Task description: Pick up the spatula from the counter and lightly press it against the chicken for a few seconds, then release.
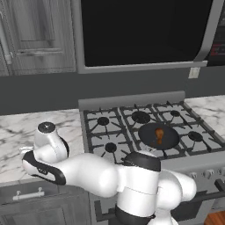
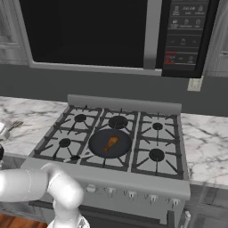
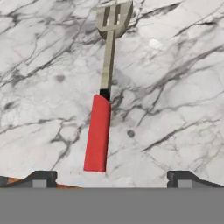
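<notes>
The spatula point(image 3: 99, 131) lies flat on the marble counter point(image 3: 175, 87), its red handle toward me and its slotted metal head point(image 3: 113, 19) pointing away. Above the handle's near end my gripper point(image 3: 113, 178) stands open, one fingertip on each side, touching nothing. From the left base view my arm reaches left, over the counter point(image 1: 17, 127) beside the stove. The chicken point(image 1: 159, 134) is an orange drumstick in a dark pan point(image 1: 169, 140) on the stove's front middle burner. The right base view shows the same chicken point(image 2: 110, 143) and pan point(image 2: 122, 149).
The gas stove point(image 1: 132, 127) has black grates and a row of knobs along its front point(image 2: 133, 193). A dark microwave point(image 2: 111, 31) hangs above it. Marble counter point(image 2: 205, 142) continues to the stove's right. Grey cabinets point(image 1: 35, 35) fill the upper left.
</notes>
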Controlling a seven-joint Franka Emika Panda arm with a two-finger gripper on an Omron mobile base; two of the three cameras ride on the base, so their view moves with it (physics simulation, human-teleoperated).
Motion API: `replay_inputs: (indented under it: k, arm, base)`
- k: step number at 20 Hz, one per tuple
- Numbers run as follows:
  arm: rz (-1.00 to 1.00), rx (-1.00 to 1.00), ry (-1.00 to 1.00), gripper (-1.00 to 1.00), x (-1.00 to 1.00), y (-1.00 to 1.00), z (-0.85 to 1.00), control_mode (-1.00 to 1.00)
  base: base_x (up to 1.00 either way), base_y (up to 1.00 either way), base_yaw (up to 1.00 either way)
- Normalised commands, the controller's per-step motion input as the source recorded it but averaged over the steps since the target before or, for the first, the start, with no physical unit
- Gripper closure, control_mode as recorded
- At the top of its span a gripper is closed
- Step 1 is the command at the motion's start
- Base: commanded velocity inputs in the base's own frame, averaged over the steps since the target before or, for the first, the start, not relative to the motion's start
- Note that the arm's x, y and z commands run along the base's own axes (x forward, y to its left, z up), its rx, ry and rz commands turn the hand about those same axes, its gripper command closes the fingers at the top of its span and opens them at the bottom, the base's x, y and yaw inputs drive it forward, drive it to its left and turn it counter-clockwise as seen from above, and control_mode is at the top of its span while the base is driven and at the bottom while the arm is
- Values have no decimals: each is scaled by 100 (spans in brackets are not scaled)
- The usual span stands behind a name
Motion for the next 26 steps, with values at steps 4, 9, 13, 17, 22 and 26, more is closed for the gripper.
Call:
replay_inputs:
  k: [4, 9, 13, 17, 22, 26]
  arm:
    - [-2, 0, 3, -100, 23, 15, -16, -100]
    - [-2, 0, 4, -100, 25, 20, -17, -100]
    - [-2, 0, 6, -100, 23, 20, -21, -100]
    - [-3, 0, 6, -100, 20, 19, -24, -100]
    - [-4, -1, 8, 100, 21, 20, -27, -100]
    - [-5, -1, 5, 100, 2, 0, -18, -100]
  base:
    - [0, 0, 0]
    - [0, 0, 0]
    - [0, 0, 0]
    - [0, 0, 0]
    - [0, 0, 0]
    - [0, 0, 0]
